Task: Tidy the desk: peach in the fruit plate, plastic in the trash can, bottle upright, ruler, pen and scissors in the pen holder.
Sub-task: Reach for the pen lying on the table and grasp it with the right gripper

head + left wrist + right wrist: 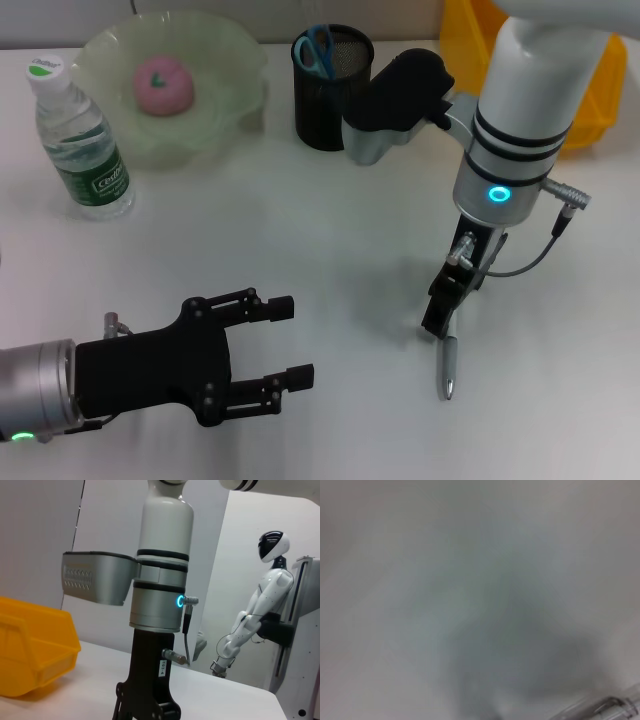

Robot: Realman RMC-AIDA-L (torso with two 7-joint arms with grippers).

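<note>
While the slim metallic pen point(448, 368) lies flat, the right tool point(440, 318) is open around its top.

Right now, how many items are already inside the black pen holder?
1 visible: the blue-handled scissors stand in the black mesh pen holder, behind the right arm. The pen lies on the table under the right gripper. More may be hidden inside.

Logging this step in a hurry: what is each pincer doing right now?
Left pincer: open, empty, hovering over the table's near left.
Right pincer: down at the top end of the pen lying on the table, open.
</note>
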